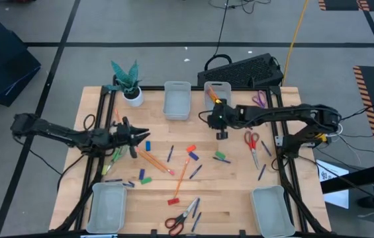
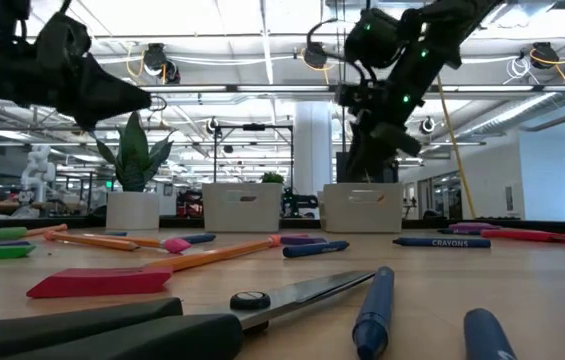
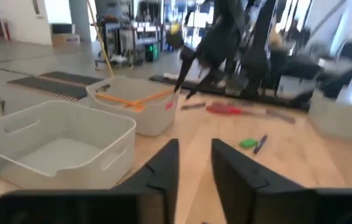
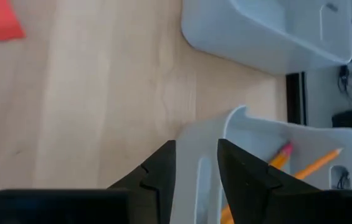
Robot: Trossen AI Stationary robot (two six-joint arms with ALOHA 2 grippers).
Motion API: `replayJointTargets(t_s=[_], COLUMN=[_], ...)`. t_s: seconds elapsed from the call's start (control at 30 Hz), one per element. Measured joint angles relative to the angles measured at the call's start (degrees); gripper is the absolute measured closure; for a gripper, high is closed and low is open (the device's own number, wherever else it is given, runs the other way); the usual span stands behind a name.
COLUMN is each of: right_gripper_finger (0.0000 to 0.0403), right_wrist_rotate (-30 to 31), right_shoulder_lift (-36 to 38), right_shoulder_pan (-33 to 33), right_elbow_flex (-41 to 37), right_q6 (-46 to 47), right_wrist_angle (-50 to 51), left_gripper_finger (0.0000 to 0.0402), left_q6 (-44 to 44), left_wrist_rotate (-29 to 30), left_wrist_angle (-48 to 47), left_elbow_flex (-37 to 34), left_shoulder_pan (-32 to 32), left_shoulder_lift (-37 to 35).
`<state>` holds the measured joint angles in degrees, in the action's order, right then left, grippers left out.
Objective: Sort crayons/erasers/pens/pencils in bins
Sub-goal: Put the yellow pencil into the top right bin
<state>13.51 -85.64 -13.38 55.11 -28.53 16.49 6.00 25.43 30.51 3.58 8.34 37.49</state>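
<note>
Orange pencils (image 1: 153,160) lie on the table's middle among red (image 1: 192,151), green (image 1: 145,179) and blue erasers (image 1: 148,144) and dark blue pens (image 1: 171,153). More pencils (image 4: 300,168) lie in the far right bin (image 1: 218,92), with an empty bin (image 1: 177,100) beside it. My right gripper (image 1: 218,120) hangs open over that bin's near rim (image 4: 225,124), well above it in the low view (image 2: 374,105), holding nothing. My left gripper (image 1: 141,135) hovers open and empty over the left middle of the table, seen in its own wrist view (image 3: 194,165).
Two more bins stand at the near left (image 1: 107,205) and near right (image 1: 271,210) corners. Red scissors (image 1: 251,142), dark-handled scissors (image 1: 182,217) and purple scissors (image 1: 259,99) lie about. A potted plant (image 1: 128,82) stands far left; a black case lies behind the bins.
</note>
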Motion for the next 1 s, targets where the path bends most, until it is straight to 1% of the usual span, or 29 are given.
replayJointTargets(t_s=[0.07,0.13,0.23,0.37,0.43,0.57,0.7,0.87,1.0], right_gripper_finger=[0.0293,0.0293,0.0293,0.0293,0.0293,0.0293,0.0293,0.0293,0.0293], right_wrist_rotate=[-0.13,-0.16,-0.26,-0.57,-1.17,-3.54,-3.23,-3.26,-3.20], right_shoulder_lift=[1.83,3.55,5.66,6.56,6.33,5.79,5.80,5.78,5.78], right_shoulder_pan=[2.05,4.49,8.42,13.24,15.42,18.56,20.77,22.04,22.11], right_elbow_flex=[0.00,0.00,0.00,0.00,0.00,-1.44,-3.03,-4.33,-5.16], right_q6=[1.12,2.18,4.18,8.02,9.25,9.87,9.88,9.88,11.05], right_wrist_angle=[0.31,0.28,-0.06,-0.28,-0.17,-4.98,-8.87,-9.04,-9.59], left_gripper_finger=[0.0272,0.0252,0.0241,0.0247,0.0256,0.0277,0.0293,0.0303,0.0304], left_q6=[-1.06,-1.73,-1.78,-1.40,-1.50,-0.24,-0.94,-2.65,-4.06], left_wrist_rotate=[-0.25,-1.61,-6.33,-13.55,-15.89,-18.72,-21.46,-27.05,-27.91], left_wrist_angle=[-1.67,-5.19,-15.31,-30.02,-35.26,-43.16,-47.09,-46.81,-47.00], left_elbow_flex=[2.51,6.71,15.04,24.79,28.51,34.62,38.53,41.73,44.60], left_shoulder_pan=[0.00,0.04,0.63,2.10,2.57,2.13,1.81,1.86,2.93], left_shoulder_lift=[3.58,7.68,14.39,23.73,28.18,36.32,42.77,48.99,53.32])
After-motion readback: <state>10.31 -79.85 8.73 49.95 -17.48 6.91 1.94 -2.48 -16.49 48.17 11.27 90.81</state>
